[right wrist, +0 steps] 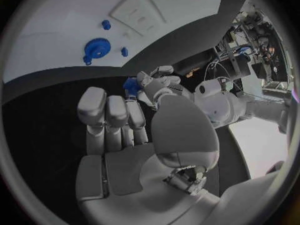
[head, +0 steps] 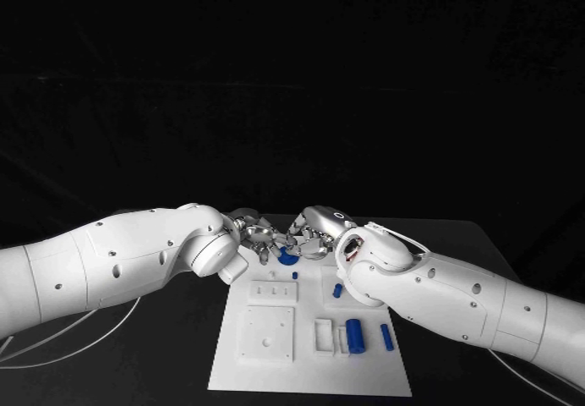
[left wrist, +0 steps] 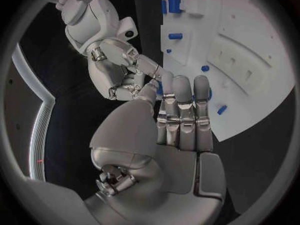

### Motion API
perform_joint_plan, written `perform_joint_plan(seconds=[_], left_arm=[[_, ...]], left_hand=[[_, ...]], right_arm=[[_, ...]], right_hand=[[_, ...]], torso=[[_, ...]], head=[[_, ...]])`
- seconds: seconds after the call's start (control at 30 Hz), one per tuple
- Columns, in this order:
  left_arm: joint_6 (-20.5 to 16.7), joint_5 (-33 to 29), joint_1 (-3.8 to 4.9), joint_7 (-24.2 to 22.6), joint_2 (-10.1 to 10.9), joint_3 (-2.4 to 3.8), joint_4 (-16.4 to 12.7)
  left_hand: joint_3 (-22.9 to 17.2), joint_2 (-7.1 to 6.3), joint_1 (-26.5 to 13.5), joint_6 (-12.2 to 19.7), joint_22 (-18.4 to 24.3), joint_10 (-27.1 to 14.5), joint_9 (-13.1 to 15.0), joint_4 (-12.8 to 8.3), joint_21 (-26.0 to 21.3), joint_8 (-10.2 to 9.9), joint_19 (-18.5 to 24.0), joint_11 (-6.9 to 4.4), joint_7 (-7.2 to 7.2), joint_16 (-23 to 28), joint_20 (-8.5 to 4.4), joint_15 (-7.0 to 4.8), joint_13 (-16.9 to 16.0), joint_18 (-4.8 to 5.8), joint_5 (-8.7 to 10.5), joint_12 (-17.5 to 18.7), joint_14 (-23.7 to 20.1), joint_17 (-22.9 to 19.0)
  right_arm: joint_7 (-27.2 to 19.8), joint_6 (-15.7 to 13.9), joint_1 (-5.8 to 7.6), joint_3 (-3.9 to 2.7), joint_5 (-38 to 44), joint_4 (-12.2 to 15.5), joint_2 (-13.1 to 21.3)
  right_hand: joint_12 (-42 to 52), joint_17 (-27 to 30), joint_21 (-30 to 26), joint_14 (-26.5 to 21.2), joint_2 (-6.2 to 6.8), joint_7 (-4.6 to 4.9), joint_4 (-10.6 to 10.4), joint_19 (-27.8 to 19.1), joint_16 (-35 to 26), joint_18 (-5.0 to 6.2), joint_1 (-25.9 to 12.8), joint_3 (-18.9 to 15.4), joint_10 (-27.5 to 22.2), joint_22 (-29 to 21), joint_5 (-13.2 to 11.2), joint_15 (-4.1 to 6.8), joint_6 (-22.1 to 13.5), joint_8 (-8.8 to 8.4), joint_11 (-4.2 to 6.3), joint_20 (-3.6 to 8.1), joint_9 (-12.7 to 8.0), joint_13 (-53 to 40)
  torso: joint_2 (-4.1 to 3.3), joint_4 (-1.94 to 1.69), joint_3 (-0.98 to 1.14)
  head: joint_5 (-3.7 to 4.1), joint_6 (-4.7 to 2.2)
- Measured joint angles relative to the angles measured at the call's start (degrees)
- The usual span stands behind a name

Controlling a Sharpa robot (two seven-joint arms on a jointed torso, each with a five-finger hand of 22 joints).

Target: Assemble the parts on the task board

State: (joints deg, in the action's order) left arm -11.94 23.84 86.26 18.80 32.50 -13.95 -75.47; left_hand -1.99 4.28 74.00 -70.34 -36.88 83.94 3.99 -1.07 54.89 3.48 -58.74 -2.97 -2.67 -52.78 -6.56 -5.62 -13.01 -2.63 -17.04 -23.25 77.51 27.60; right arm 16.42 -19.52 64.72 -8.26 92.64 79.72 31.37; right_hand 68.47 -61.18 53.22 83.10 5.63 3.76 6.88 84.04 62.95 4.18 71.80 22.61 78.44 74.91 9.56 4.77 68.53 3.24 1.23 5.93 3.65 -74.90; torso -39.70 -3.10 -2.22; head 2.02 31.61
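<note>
Meeting over the far end of the task board point(head: 244, 372), both hands crowd one small blue part point(head: 287, 254). The left hand point(head: 259, 235) has its fingers curled around that piece, and the right hand point(head: 319, 230) reaches in fingertip-close (whether it grips too, I cannot tell). A blue gear point(right wrist: 97, 48) lies on the board.

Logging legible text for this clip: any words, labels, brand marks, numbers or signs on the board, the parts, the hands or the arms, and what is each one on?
None can be read.
Task board: plain white, no print visible.
Blue parts, such as the gear: no markings visible.
Left hand and right hand: bare metal and grey pads, no legible marks.
</note>
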Motion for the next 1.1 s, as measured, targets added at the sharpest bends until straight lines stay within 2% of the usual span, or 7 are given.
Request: perform_joint_plan(seconds=[0.03, 0.17, 0.33, 0.5, 0.57, 0.93, 1.1], left_arm=[[0.0, 0.0, 0.0, 0.0, 0.0, 0.0, 0.0], [0.1, 0.0, 0.0, 0.1, -0.1, 0.0, 0.1], [0.3, 0.0, -0.01, 0.1, -0.2, 0.0, 0.1], [0.4, 0.0, -0.02, 0.2, -0.2, 0.0, 0.1], [0.4, 0.0, -0.03, 0.2, -0.2, -0.01, 0.1], [0.5, 0.0, -0.04, 0.3, 0.0, -0.02, -0.1], [0.6, -0.2, -0.04, 0.2, 0.1, 0.06, -0.3]], left_hand=[[-0.2, 0.01, 0.0, -0.1, 0.0, 0.0, 0.0, 0.0, 0.0, 0.0, 0.0, 0.0, -0.07, 0.0, 0.0, 0.0, 0.0, 0.0, -0.29, -0.1, 0.0, 0.0], [-4.1, -0.54, -1.4, -0.3, -0.4, 0.0, 0.0, -0.5, 0.0, -0.1, 0.2, 0.01, -0.27, -0.4, -0.21, -0.13, -0.1, 0.0, -5.79, -1.3, 0.1, 0.4], [-8.4, -1.56, -3.7, -0.3, -0.9, 0.1, 0.0, -1.6, 0.5, -0.1, 0.2, -0.1, -0.27, -1.3, -0.84, -0.7, -0.4, 0.0, -8.85, -3.4, 0.7, 1.0], [-9.7, -1.56, -5.0, -0.3, -1.6, 0.1, 0.0, -2.2, 0.9, -0.1, -0.1, -0.78, -0.28, -2.8, -1.14, -1.01, -1.0, 0.0, -9.51, -5.9, 1.2, 2.1], [-9.7, -1.52, -5.4, -0.3, -2.0, 0.1, 0.0, -2.2, 1.5, -0.1, 0.1, -0.93, -0.28, -3.8, -1.34, -1.02, -1.3, 0.66, -9.77, -7.0, 1.2, 2.6], [-9.7, -1.72, -6.2, -0.3, -3.7, 0.1, 0.0, -2.2, 2.7, -0.1, 0.4, -1.35, -0.28, -7.8, -1.65, -1.65, -3.1, 0.65, -10.0, -11.3, 1.2, 3.8], [-9.9, -1.93, -6.3, -0.3, -4.0, 0.1, 0.0, -2.4, 3.1, -0.1, 0.4, -1.36, -0.28, -8.4, -1.64, -1.66, -3.4, 0.65, -10.25, -11.7, 1.2, 4.0]], right_arm=[[0.0, 0.0, 0.0, 0.02, 0.0, 0.0, 0.0], [0.2, 0.1, 0.0, 0.1, 0.1, 0.0, 0.0], [0.3, 0.1, 0.0, 0.18, 0.1, 0.0, 0.0], [0.4, 0.0, -0.01, 0.23, 0.2, -0.1, -0.1], [0.4, 0.0, -0.02, 0.24, 0.2, -0.1, -0.1], [0.2, -0.2, -0.13, 0.28, 0.2, -0.2, -0.1], [-0.1, -0.4, -0.31, 0.34, 0.0, -0.2, 0.1]], right_hand=[[0.0, 0.0, 0.0, 0.0, 0.0, 0.0, 0.0, 0.0, 0.0, 0.0, 0.0, 0.0, 0.0, 0.0, 0.0, 0.0, 0.0, 0.0, 0.0, 0.0, 0.0, 0.0], [0.0, 0.0, 0.0, 0.0, 0.15, 0.01, 0.0, 0.0, 0.0, 0.0, -0.2, 0.0, 0.0, 0.0, 0.0, 0.0, 0.0, -0.07, 0.0, 0.0, 0.0, 0.0], [0.0, 0.0, 0.0, 0.0, 0.26, -0.04, 0.0, 0.0, 0.0, 0.0, -0.3, 0.0, 0.0, 0.0, 0.0, 0.0, -0.2, 0.19, 0.0, 0.0, 0.0, 0.0], [0.0, 0.1, 0.0, 0.0, 0.35, 0.0, 0.0, 0.0, 0.0, -0.01, -0.4, 0.0, 0.0, 0.0, 0.0, 0.0, -0.2, 0.24, 0.0, 0.0, 0.0, 0.0], [0.0, 0.1, 0.0, 0.0, 0.35, -0.03, 0.0, 0.0, 0.0, 0.0, -0.3, 0.0, 0.0, 0.0, 0.0, 0.0, -0.2, 0.24, 0.0, 0.0, 0.0, 0.0], [-0.8, 0.4, -0.4, 0.0, 0.29, 0.03, -1.0, 0.0, -0.5, 0.01, -0.3, -1.1, 0.0, 0.0, 0.0, 0.0, -0.2, 0.24, 0.0, 0.0, 0.0, 0.0], [-1.5, 0.7, -0.8, 0.0, 1.68, 0.65, -2.7, 0.0, -0.9, 0.04, -0.2, -3.6, -0.4, 0.0, -0.3, 0.0, -2.5, 0.58, -0.33, 0.0, 0.1, 0.3]], torso=[[0.0, 0.0, 0.0], [0.0, -0.01, -0.01], [0.0, 0.01, -0.01], [-0.01, -0.02, -0.01], [-0.01, -0.03, -0.01], [-0.04, -0.03, -0.04], [-0.04, -0.03, -0.04]], head=[[0.0, 0.02], [0.05, 0.09], [0.08, 0.21], [0.15, 0.3], [0.17, 0.34], [0.1, 0.44], [0.07, 0.45]])
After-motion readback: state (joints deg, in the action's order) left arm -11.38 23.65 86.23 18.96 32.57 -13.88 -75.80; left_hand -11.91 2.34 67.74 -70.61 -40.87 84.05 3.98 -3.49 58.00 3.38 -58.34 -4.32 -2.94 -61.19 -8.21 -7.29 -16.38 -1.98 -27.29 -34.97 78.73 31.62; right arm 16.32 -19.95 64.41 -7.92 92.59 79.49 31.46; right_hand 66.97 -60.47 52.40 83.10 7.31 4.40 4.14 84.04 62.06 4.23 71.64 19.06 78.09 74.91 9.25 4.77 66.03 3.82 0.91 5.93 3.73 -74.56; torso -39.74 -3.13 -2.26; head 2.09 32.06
